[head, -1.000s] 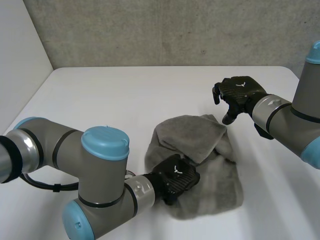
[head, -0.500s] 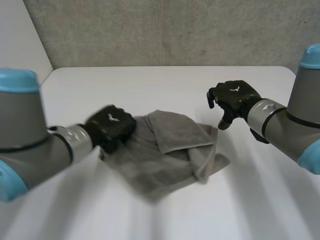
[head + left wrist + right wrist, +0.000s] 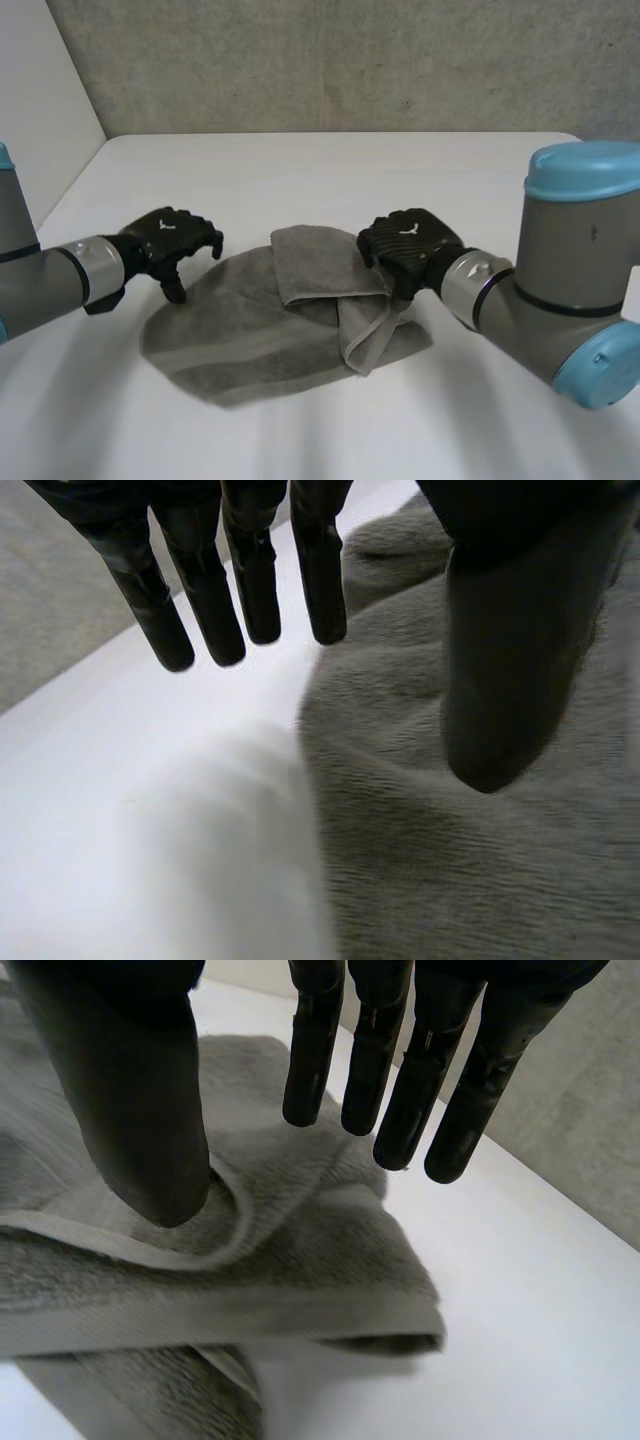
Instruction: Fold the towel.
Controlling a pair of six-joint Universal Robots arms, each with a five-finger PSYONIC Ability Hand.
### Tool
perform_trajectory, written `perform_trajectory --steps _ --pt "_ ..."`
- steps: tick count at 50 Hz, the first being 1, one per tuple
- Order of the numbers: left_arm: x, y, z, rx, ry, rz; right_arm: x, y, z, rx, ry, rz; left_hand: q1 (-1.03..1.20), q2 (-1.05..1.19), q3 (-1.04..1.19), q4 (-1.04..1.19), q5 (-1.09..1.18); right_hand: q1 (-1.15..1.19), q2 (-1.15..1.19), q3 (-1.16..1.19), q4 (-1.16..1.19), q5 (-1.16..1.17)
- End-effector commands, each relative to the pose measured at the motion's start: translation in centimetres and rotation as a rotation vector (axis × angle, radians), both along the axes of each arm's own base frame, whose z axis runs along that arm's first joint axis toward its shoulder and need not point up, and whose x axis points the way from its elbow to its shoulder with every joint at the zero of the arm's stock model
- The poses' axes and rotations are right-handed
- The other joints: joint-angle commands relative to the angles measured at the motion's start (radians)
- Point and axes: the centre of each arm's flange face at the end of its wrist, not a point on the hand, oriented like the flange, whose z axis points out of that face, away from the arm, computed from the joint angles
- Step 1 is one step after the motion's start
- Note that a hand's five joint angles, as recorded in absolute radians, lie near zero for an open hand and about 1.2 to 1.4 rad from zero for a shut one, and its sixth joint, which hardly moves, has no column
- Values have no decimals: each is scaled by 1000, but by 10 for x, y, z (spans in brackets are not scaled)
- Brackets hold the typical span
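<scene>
Flanking crumpled towel, left hand, right hand

Left hand, fingers straight, over the towel edge.

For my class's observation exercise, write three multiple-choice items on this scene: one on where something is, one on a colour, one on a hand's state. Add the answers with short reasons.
1. Where is the left hand?
A. At the towel's left edge.
B. On the towel's middle.
C. Under the towel.

2. What colour is the towel?
A. Blue.
B. Grey.
C. Red.

3. How is the right hand?
A. Clenched in an empty fist.
B. Lifted well clear of the towel.
C. Fingers straight, thumb above a towel fold.

Answers:
1 A: the head view shows it at that edge.
2 B: the towel is grey in every view.
3 C: the right wrist view shows straight fingers and the thumb above the fold.
</scene>
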Motion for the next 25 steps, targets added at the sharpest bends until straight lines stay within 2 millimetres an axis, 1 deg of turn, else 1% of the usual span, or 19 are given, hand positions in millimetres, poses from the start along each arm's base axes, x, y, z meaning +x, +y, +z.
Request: perform_trajectory --steps 1,2,4,5,6,7,8,9,10,12,13,14,15,16,17,18,19,21,25 --pt "-15 67 4 63 4 -85 16 1 -7 -67 -78 -34 -180 -181 -186 -188 -158 -31 -55 -40 -39 -10" --pt "-15 67 4 63 4 -85 16 1 -7 -67 -78 -34 -180 -181 -186 -188 -158 -31 -55 -40 -39 -10" --pt "-17 91 1 82 -3 -104 23 1 -14 -87 -88 -43 -183 -184 -189 -191 -161 -51 -75 -60 -59 -30" --pt "-17 91 1 82 -3 -104 23 1 -14 -87 -88 -43 -183 -184 -189 -191 -161 -51 -76 -60 -59 -31" --pt "-16 99 1 82 -2 -108 26 1 -17 -89 -90 -40 -180 -181 -186 -188 -158 -57 -81 -66 -65 -36" --pt "-16 99 1 82 -2 -108 29 2 -21 -89 -90 -34 -180 -181 -186 -188 -158 -57 -81 -66 -65 -36" --pt "-16 108 -2 87 -2 -111 29 2 -21 -89 -90 -34 -180 -181 -186 -188 -158 -57 -81 -66 -65 -36" --pt "-17 116 -6 101 1 -114 32 3 -26 -84 -87 -26 -180 -181 -186 -188 -158 -57 -81 -66 -65 -36" --pt "-17 116 -6 101 1 -114 35 3 -30 -78 -80 -20 -180 -181 -186 -188 -158 -51 -76 -61 -59 -31" --pt "-19 126 -14 139 12 -96 36 3 -34 -73 -77 -16 -171 -173 -177 -179 -149 -37 -61 -46 -45 -16" --pt "-19 127 -14 139 12 -96 39 1 -38 -70 -72 -16 -171 -173 -177 -179 -149 -19 -43 -28 -27 2" --pt "-19 130 -19 157 13 -77 39 1 -38 -70 -72 -16 -168 -170 -174 -176 -146 -19 -43 -28 -27 2" --pt "-20 133 -23 167 8 -54 40 0 -43 -67 -65 -20 -168 -170 -174 -176 -146 16 -8 7 8 37" --pt "-20 133 -23 167 8 -54 40 0 -43 -66 -65 -20 -168 -170 -174 -176 -146 16 -8 7 8 37" --pt "-20 134 -27 168 -3 -33 41 -2 -47 -60 -58 -24 -168 -170 -174 -176 -146 136 111 126 127 156" --pt "-21 133 -31 159 -13 -14 42 -3 -50 -60 -51 -29 -165 -167 -172 -173 -143 308 284 299 300 329" --pt "-21 133 -31 159 -13 -13 42 -3 -50 -60 -51 -29 -165 -167 -172 -173 -143 310 286 301 302 331" --pt "-22 131 -34 144 -20 3 42 -4 -51 -63 -46 -35 -165 -167 -172 -173 -143 732 708 723 724 753" --pt "-23 124 -39 97 -30 38 39 -7 -46 -67 -57 -46 -130 -132 -136 -138 -108 735 710 725 726 755"
